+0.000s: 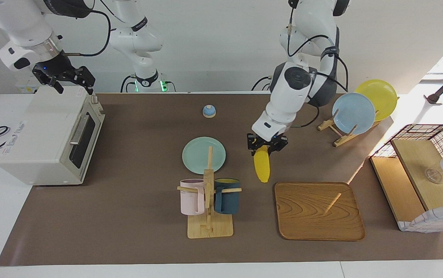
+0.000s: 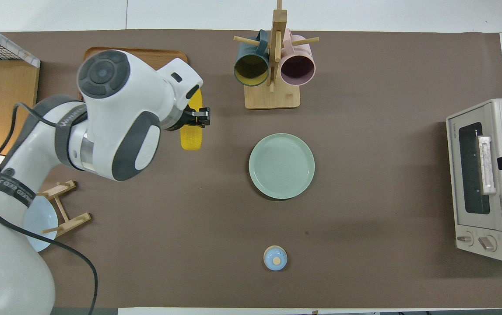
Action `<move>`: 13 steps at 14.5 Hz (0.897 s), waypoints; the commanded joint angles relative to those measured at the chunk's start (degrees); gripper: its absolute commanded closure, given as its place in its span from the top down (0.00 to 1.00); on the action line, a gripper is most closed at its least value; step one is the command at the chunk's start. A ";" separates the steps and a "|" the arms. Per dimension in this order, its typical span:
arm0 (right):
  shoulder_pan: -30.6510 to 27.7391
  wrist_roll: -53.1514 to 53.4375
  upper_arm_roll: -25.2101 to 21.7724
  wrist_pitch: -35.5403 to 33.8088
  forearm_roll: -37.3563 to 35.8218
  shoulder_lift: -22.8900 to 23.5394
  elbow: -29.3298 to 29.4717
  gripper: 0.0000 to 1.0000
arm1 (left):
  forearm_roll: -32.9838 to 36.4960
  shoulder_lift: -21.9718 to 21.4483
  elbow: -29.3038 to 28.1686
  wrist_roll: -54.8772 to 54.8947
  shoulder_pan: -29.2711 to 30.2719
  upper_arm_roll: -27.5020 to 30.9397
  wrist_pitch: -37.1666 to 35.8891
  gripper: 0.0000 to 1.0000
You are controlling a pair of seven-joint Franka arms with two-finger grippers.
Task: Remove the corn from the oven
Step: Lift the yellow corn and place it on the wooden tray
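Note:
The yellow corn (image 1: 262,166) is outside the oven, between the green plate and the wooden tray. Its tapered tip points away from the robots and its low end is above the brown mat. My left gripper (image 1: 263,150) is shut on the corn's thick end. In the overhead view the corn (image 2: 191,139) shows partly under my left gripper (image 2: 194,119). The off-white oven (image 1: 47,135) stands at the right arm's end of the table with its dark glass door shut. My right gripper (image 1: 73,85) hovers open and empty over the oven's top.
A green plate (image 1: 190,155) lies mid-table. A wooden mug rack (image 1: 209,226) holds a pink and a dark blue mug. A wooden tray (image 1: 318,210) lies beside it. A small blue lidded pot (image 1: 209,111), a plate rack with a blue plate (image 1: 353,113) and a yellow plate (image 1: 379,96), and a wire basket (image 1: 422,131) stand around.

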 commanded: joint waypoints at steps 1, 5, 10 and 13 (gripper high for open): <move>-0.66 -1.74 0.14 -1.73 1.27 1.20 2.21 1.00 | 0.70 0.74 1.48 4.08 6.32 -0.83 0.48 0.00; -0.48 -1.74 0.57 -2.17 1.27 1.29 2.57 1.00 | 1.04 3.46 1.92 8.93 11.95 -0.75 4.25 0.00; -0.57 -2.18 0.84 -2.79 1.18 1.29 2.65 1.00 | 0.96 14.87 11.13 9.11 13.90 -0.75 8.38 0.00; -0.57 -2.18 0.84 -2.79 1.01 1.90 4.23 1.00 | 1.13 18.14 11.42 9.11 14.42 -0.83 15.31 0.00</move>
